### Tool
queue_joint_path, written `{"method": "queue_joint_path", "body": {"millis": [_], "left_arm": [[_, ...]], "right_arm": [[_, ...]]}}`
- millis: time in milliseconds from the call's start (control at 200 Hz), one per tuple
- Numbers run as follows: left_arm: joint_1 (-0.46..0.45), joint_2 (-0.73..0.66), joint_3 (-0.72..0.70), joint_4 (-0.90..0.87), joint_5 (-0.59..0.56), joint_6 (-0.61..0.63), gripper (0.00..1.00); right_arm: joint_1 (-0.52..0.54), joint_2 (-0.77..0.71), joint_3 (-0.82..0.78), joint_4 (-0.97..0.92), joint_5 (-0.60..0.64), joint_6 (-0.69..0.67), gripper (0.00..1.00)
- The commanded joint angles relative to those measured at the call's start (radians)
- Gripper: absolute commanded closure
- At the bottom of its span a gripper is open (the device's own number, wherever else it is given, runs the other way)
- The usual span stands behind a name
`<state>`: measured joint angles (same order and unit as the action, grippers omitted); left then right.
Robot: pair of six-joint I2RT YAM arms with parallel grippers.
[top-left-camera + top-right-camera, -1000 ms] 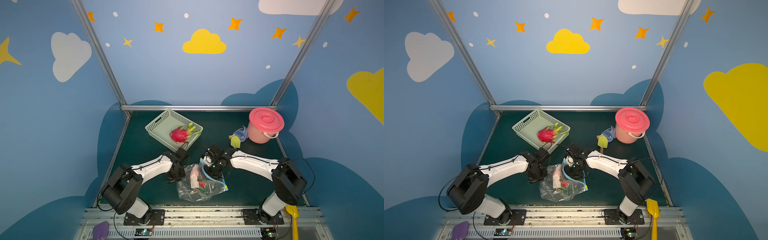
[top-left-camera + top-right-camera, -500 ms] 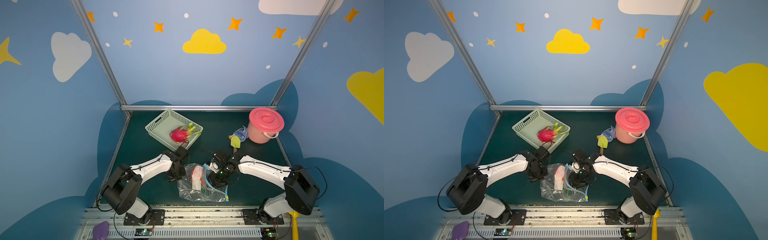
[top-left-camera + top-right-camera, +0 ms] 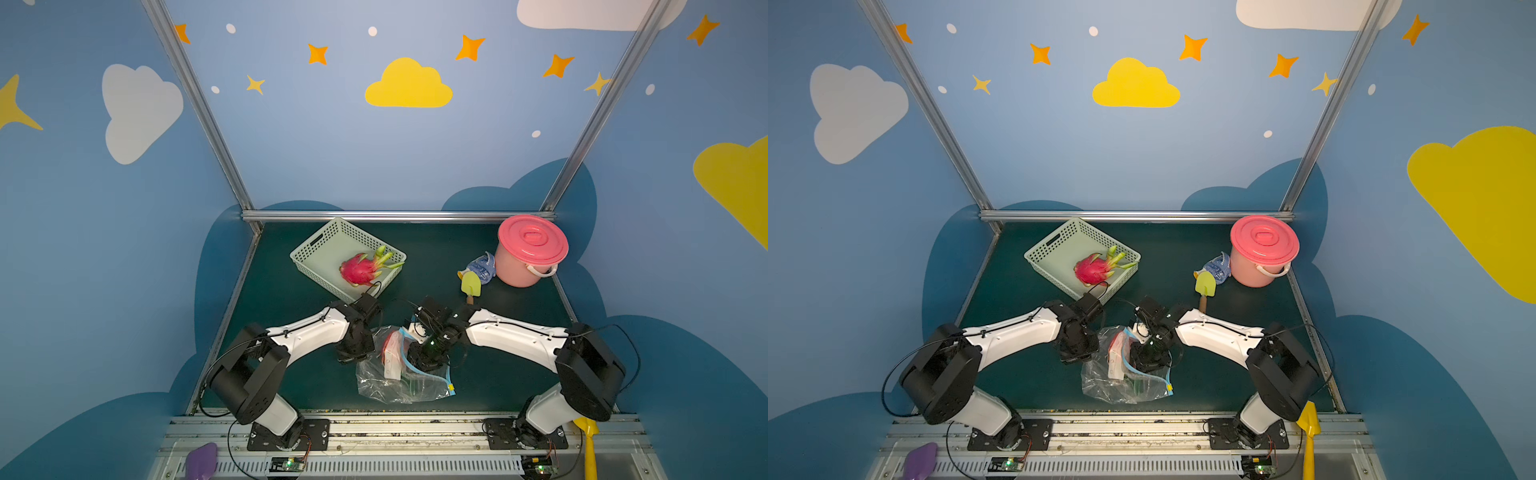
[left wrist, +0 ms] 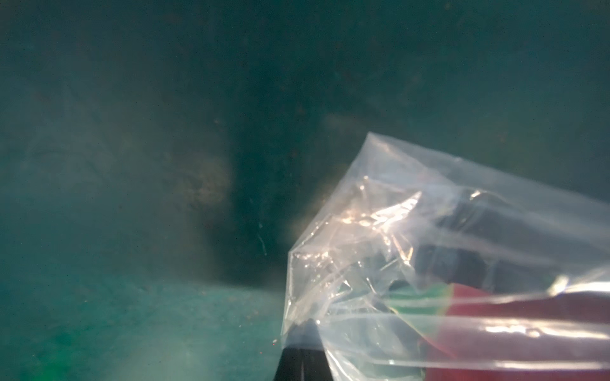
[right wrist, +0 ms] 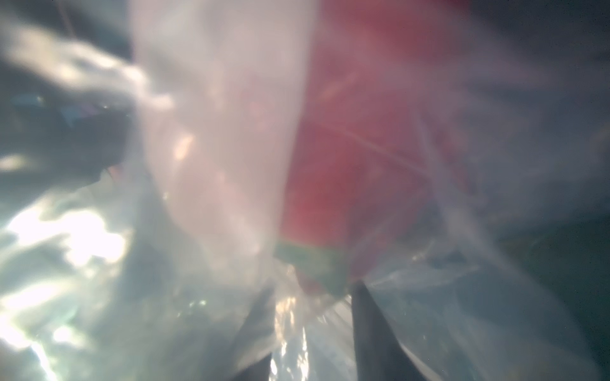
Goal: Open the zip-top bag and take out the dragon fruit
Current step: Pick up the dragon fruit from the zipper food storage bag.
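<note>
The zip-top bag [image 3: 399,386] [image 3: 1121,386] lies crumpled near the table's front, with its light-blue zip strip [image 3: 428,376] curving open. A red thing with a green edge [image 4: 462,306] [image 5: 346,165] shows through the plastic beside a white label. A pink dragon fruit [image 3: 359,268] [image 3: 1094,268] lies in the green basket [image 3: 316,245]. My left gripper [image 3: 361,353] [image 4: 305,330] is shut on the bag's corner film. My right gripper [image 3: 419,361] [image 5: 313,297] reaches into the bag's mouth. Its fingers stand apart with crinkled film between them, the tips near the red thing's green edge.
A pink lidded bucket [image 3: 532,249] stands at the back right. Beside it lie a blue-white cloth bundle [image 3: 482,266] and a yellow-green spatula [image 3: 471,284]. A purple thing [image 3: 202,459] and a yellow shovel [image 3: 588,440] rest off the mat by the front rail.
My right gripper has come forward and down into the bag's mouth, and its jaws have narrowed. The bag has shifted a little. The left arm has stayed put.
</note>
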<state>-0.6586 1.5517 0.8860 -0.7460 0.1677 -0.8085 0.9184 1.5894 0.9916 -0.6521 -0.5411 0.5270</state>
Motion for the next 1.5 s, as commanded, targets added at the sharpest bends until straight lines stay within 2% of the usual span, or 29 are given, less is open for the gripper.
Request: {"method": "queue_joint_path", "body": {"millis": [0,315,416,576,836,1101,1216,1367,1457,1467,1497], "left_arm": [[-0.007,0.005,0.002,-0.001,0.007,-0.009,0.97],[-0.018,0.009,-0.005,0.005,0.009,-0.017,0.97],[-0.018,0.01,-0.003,0.002,0.007,-0.018,0.97],[-0.018,0.017,0.011,-0.014,-0.012,-0.011,0.97],[-0.014,0.051,0.048,-0.107,-0.106,0.01,0.97],[0.005,0.097,0.054,-0.133,-0.154,0.042,0.97],[0.02,0.103,0.057,-0.131,-0.154,0.055,0.97],[0.022,0.122,0.068,-0.111,-0.129,0.071,0.97],[0.021,0.087,0.068,-0.057,-0.08,0.075,0.97],[0.02,0.075,0.067,-0.046,-0.071,0.075,0.96],[0.022,0.037,0.06,-0.014,-0.048,0.073,0.86]], "right_arm": [[0.006,0.033,-0.014,0.017,0.009,0.016,0.64],[0.02,0.096,-0.027,0.037,0.009,0.018,0.61],[0.02,0.083,-0.019,0.025,0.037,0.022,0.82],[0.016,0.011,-0.016,-0.037,0.099,0.014,1.0],[-0.066,-0.201,-0.031,-0.209,0.204,-0.003,1.0],[-0.22,-0.396,-0.027,-0.316,0.168,-0.037,1.0],[-0.277,-0.485,-0.048,-0.268,0.08,-0.067,1.0],[-0.302,-0.609,-0.09,-0.173,0.066,-0.048,1.0],[-0.312,-0.633,-0.106,-0.15,0.077,-0.054,1.0],[-0.313,-0.629,-0.106,-0.149,0.075,-0.058,1.0],[-0.316,-0.619,-0.107,-0.148,0.065,-0.065,1.0]]}}
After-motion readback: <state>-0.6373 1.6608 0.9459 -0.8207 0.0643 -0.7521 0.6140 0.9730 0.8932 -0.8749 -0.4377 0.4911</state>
